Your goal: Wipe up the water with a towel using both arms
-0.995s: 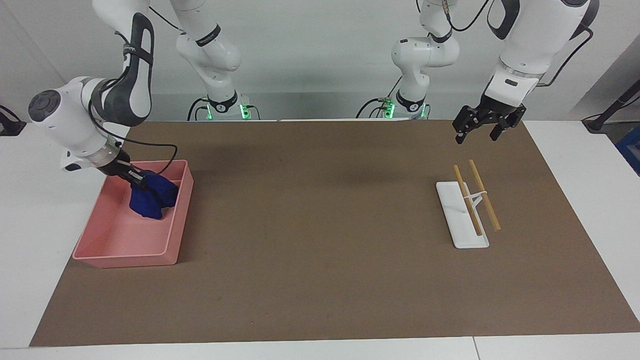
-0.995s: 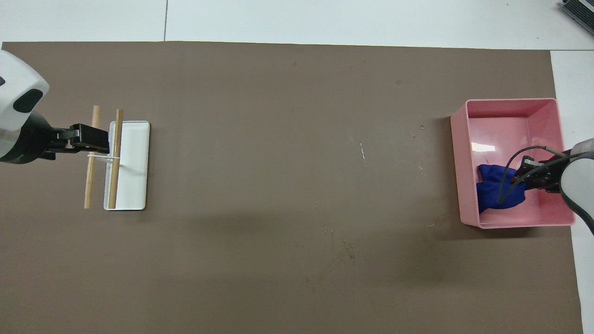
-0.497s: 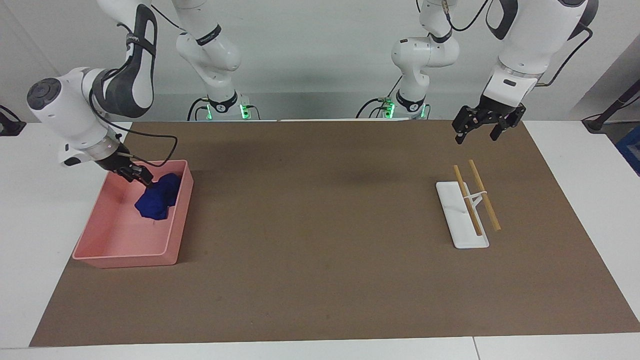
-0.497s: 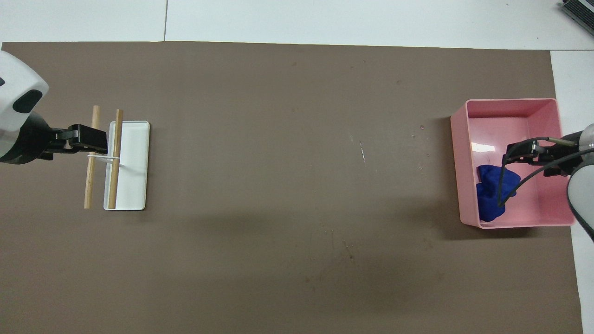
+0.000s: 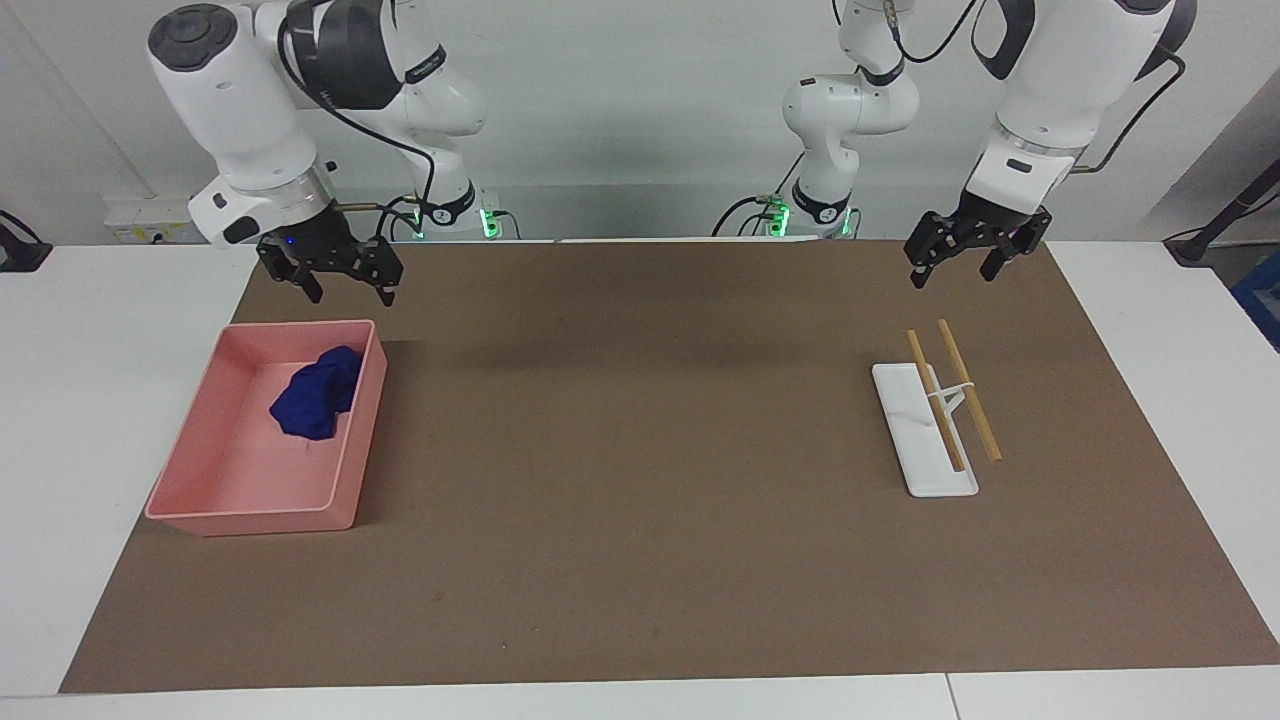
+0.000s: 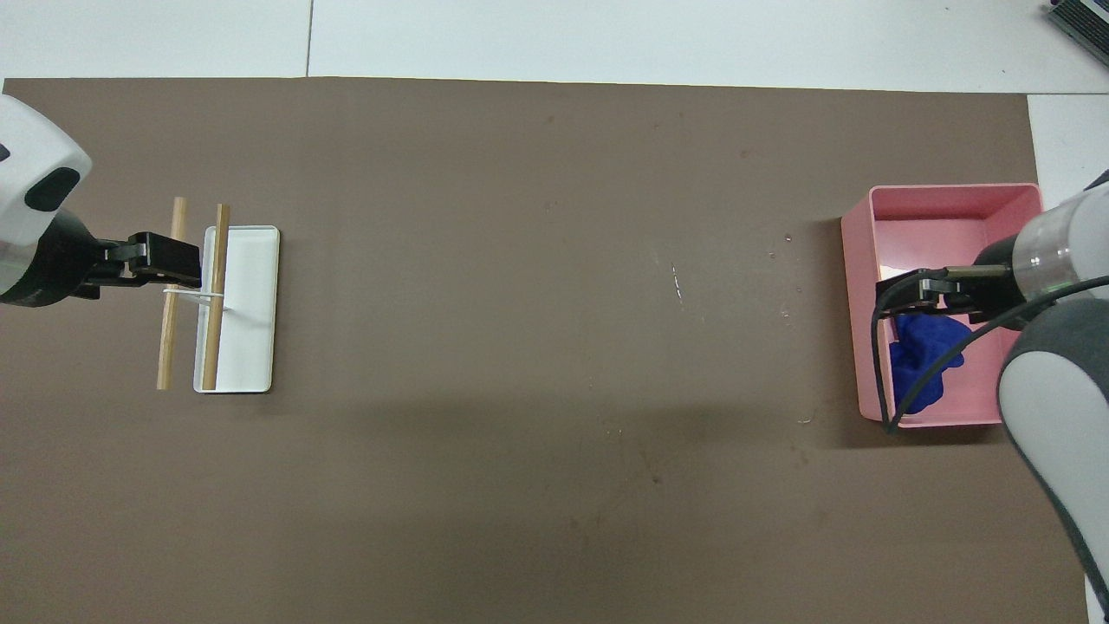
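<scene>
My right tool (image 5: 334, 274) hangs released, grasping nothing, over the surface (image 5: 640, 520) just beside the tray (image 5: 352, 440). The towel (image 5: 315, 400) lies bunched inside, probably put away after use. Water (image 6: 787, 237) specks sit near the tray. My left tool (image 5: 967, 255) waits released above the rack (image 5: 925, 435).

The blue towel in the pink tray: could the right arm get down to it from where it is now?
Probably yes. The towel lies uncovered in the open-topped pink tray, and the right gripper hangs open higher up, close by the tray, with nothing between them.
</scene>
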`<state>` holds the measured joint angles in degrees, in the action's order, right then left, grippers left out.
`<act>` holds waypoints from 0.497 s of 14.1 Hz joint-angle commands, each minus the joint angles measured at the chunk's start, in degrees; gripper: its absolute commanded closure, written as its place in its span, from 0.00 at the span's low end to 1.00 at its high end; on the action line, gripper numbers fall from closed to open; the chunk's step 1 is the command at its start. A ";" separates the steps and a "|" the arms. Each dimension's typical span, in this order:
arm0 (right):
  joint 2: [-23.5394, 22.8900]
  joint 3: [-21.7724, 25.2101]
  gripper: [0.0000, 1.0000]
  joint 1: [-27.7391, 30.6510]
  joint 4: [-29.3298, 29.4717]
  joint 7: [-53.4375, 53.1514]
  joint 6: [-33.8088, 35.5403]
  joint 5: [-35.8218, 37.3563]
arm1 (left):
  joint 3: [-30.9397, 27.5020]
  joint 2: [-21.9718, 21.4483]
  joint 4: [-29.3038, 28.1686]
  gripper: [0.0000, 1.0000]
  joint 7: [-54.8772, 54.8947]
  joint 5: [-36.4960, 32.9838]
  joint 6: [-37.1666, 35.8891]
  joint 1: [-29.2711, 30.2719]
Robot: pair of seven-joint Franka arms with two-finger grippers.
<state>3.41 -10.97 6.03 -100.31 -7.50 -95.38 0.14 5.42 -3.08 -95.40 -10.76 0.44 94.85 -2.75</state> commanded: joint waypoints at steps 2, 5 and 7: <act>-4.01 -0.02 0.00 -3.75 12.38 -2.59 8.09 2.40 | -0.49 -1.31 -1.01 0.00 0.48 -1.06 -0.20 -0.76; -4.46 0.15 0.00 -2.96 15.66 -2.96 9.95 2.93 | -0.49 -1.31 -1.10 0.00 0.48 -1.06 -0.20 -0.68; -3.59 0.42 0.00 -2.78 14.45 -2.26 11.79 2.15 | -0.49 -1.31 -1.01 0.00 0.48 -1.06 -0.20 -0.76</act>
<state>0.71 -10.27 2.71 -87.24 -9.68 -86.06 1.98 5.42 -3.10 -95.41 -10.76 0.44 94.85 -2.75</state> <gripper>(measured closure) 0.000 0.000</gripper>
